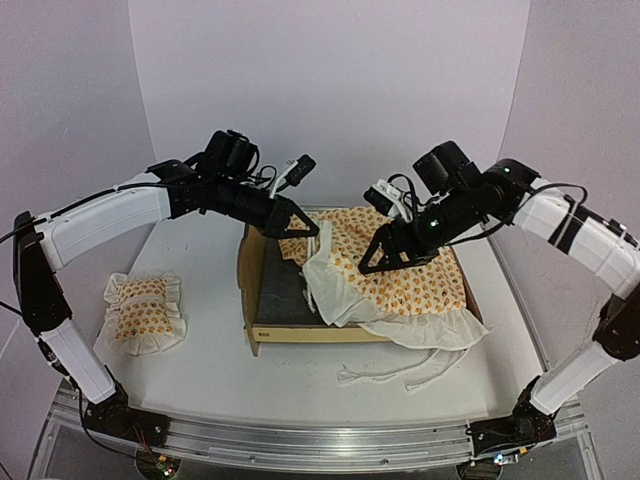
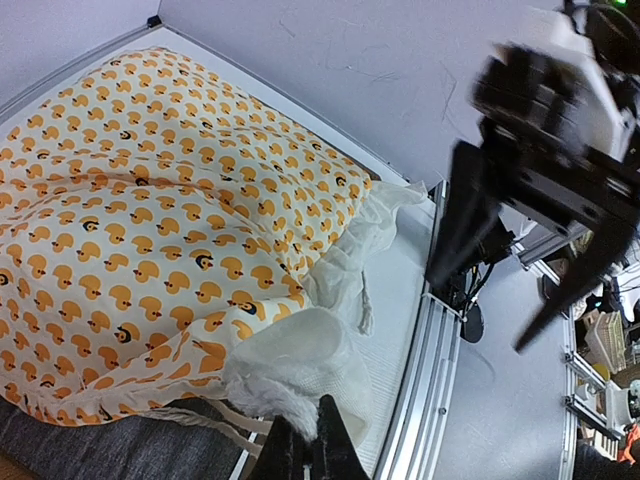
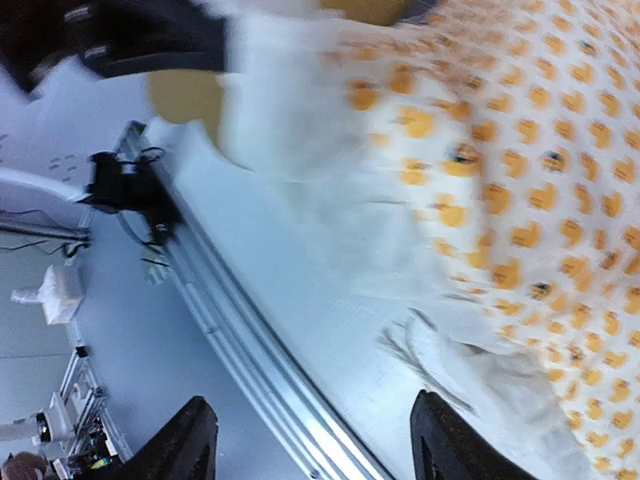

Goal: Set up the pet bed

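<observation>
We see a pet bed [image 1: 320, 333] of light plywood, smooth, unpainted and matt. Its dark grey base [image 1: 283, 295] looks like coarse woven fabric. The cream mattress cover printed with orange ducks [image 2: 160, 230] is soft, matt, creased cloth, and the white ruffle [image 2: 300, 365] at its edge looks thinner and gauzy. The small matching ruffled pillow [image 1: 143, 313] appears to be the same cloth. The white bench [image 1: 210, 360] looks smooth and matt, edged by a ribbed, dull-silver metal rail [image 1: 300, 440]. The left gripper [image 2: 310, 428] and right gripper [image 3: 315, 405] look like matt black plastic, and the arm shells [image 1: 105, 222] like glossy white plastic.
</observation>
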Motion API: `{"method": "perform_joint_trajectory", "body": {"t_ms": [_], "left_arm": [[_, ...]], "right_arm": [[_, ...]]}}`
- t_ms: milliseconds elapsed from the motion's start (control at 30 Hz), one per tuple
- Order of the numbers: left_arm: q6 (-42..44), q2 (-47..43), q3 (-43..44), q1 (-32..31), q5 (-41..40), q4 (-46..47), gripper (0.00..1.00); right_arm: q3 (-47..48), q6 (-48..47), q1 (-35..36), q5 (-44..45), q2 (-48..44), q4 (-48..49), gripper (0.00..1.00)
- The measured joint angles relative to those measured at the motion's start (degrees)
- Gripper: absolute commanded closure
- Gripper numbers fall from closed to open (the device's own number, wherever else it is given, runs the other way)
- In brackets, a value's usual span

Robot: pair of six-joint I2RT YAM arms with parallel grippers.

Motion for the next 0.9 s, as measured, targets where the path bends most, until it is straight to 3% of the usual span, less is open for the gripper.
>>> {"method": "perform_joint_trajectory", "body": {"t_ms": [167,333,400,533,667,900], "left_arm": [[0.0,0.1,0.0,0.2,0.0,0.0,1.00],[0.2,0.1,0.0,0.7,-0.8,-0.2,1.00],[0.1,0.1,-0.1,1.5,-0.5,-0.4,1.00],[0.0,0.1,-0.1,1.5,0.2,-0.4,1.00],[0.0,0.1,-0.1,1.4,1.3,-0.4,1.00],[0.0,0.1,-0.5,1.4,2.4,-0.2,1.00]], "right_arm": [[-6.5,6.0,8.7,-7.5,-1.7,14.2,0.49],[-8.2,10.9,12.8,-9.7,10.1,26.0,0.53],[-8.8,11.8,13.6,-8.7,13.5,28.8,0.49],[-14.7,10.2,13.9,0.6,12.9,31.3,0.38],[-18.0,7.5,13.0,10.9,9.2,31.8,0.36],[-19.6,6.8,10.1,20.7,6.4,38.1,0.36]]}}
